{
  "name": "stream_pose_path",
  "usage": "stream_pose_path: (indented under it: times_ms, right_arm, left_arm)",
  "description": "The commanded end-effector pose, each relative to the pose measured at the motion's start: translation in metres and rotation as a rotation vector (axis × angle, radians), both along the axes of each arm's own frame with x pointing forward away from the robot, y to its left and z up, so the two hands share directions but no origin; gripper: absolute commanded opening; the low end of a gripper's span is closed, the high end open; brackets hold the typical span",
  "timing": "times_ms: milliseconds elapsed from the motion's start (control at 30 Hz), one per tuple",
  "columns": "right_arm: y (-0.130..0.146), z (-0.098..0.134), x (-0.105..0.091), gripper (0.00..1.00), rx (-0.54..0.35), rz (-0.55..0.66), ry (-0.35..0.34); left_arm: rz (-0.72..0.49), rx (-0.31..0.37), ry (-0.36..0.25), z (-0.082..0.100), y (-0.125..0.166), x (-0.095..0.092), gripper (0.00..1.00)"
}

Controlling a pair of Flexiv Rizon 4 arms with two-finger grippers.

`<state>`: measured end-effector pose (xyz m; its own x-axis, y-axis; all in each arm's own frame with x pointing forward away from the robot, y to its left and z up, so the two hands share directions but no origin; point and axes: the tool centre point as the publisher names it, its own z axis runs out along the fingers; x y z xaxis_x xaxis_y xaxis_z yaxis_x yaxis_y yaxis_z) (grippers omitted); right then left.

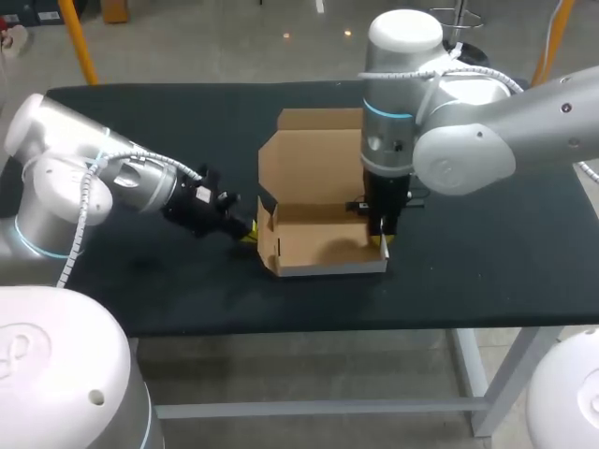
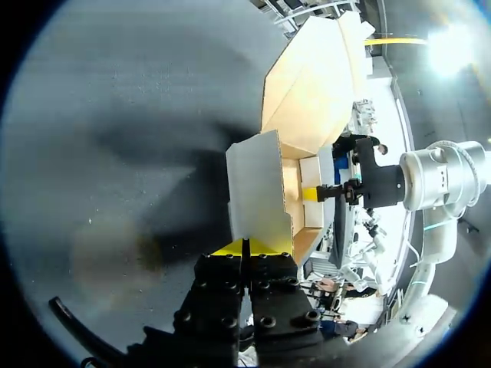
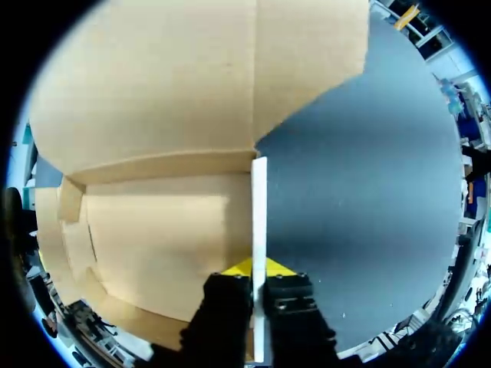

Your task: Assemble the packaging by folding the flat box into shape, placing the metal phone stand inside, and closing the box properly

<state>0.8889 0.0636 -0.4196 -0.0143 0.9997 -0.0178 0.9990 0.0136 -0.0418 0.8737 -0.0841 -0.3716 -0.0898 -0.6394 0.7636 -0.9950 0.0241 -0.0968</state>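
- Step in hand, by judgement: folding. The brown cardboard box point(image 1: 318, 245) sits mid-way on the black table point(image 1: 487, 253), tray walls raised, lid flap open behind.
- The left gripper point(image 2: 245, 249) is low at the box's left side. Its yellow tips are shut together against the outside of the side wall, though pad contact is hard to see.
- The right gripper point(image 3: 258, 270) reaches down from above and pinches the right wall, one finger inside, one outside.
- The metal phone stand is not in view.
- Next move likely calls for releasing without the walls springing flat, then fetching the stand.
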Motion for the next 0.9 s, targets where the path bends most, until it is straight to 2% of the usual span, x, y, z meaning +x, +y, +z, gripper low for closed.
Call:
stream_pose_path:
  times_ms: [33, 167, 267, 433, 567, 633, 900]
  right_arm:
    - [0.001, 0.0007, 0.0007, 0.0, -0.003, 0.0, 0.004]
    - [0.001, 0.0007, 0.0007, 0.0, -0.003, 0.0, 0.004]
    - [0.001, 0.0007, 0.0007, 0.0, -0.003, 0.0, 0.004]
    - [0.001, 0.0007, 0.0007, 0.0, -0.003, 0.0, 0.004]
    - [0.001, 0.0007, 0.0007, 0.0, -0.003, 0.0, 0.004]
    - [0.001, 0.0007, 0.0007, 0.0, -0.003, 0.0, 0.004]
    - [0.001, 0.0007, 0.0007, 0.0, -0.003, 0.0, 0.004]
  left_arm:
    - [-0.008, -0.007, 0.001, -0.0015, -0.0022, -0.0012, 0.01]
    - [-0.018, -0.017, 0.001, -0.0019, -0.0054, -0.0017, 0.21]
    - [-0.022, -0.018, -0.001, -0.0017, -0.0071, -0.002, 0.23]
    - [-0.021, -0.027, -0.002, -0.0008, -0.0084, -0.0022, 0.2]
    - [-0.015, -0.049, 0.004, 0.0002, -0.0069, -0.002, 0.24]
    - [-0.011, -0.059, 0.007, 0.0003, -0.0066, -0.0018, 0.3]
    - [0.001, -0.097, 0.01, 0.0017, -0.0051, -0.0012, 0.35]
